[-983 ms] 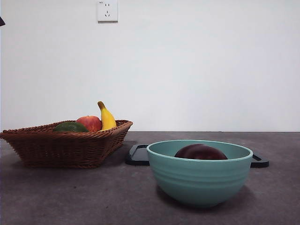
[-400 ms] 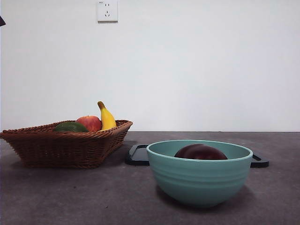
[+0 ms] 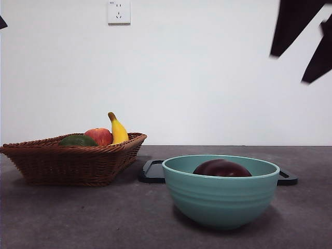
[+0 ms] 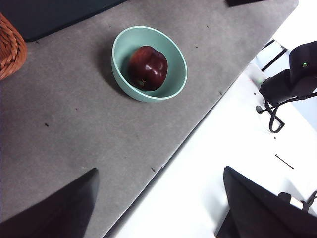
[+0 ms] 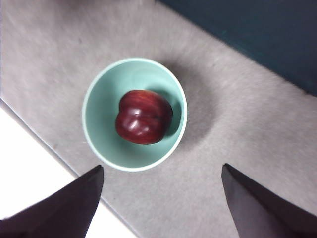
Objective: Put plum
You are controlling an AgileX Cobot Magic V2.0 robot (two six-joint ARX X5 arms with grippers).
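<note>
The dark maroon plum (image 3: pixel 222 168) lies inside the teal bowl (image 3: pixel 220 199) at the front right of the table. From high above, my right gripper (image 5: pixel 162 167) looks straight down on the plum (image 5: pixel 143 116) in the bowl (image 5: pixel 101 141), open and holding nothing. In the front view this right gripper (image 3: pixel 288 69) shows as two dark jaws at the top right corner. My left gripper (image 4: pixel 159 170) is open too, held far off, with the plum (image 4: pixel 147 68) and bowl (image 4: pixel 117 69) small in its view. Only its black tip (image 3: pixel 2 23) reaches the front view.
A wicker basket (image 3: pixel 72 163) at the left holds a red apple (image 3: pixel 99 136), a banana (image 3: pixel 118 129) and a dark green fruit (image 3: pixel 78 140). A black tray (image 3: pixel 153 171) lies behind the bowl. The table's edge (image 4: pixel 173 148) runs close to the bowl.
The right gripper's dark jaws have come into the front view at the top right. Plum, bowl and basket have not moved.
</note>
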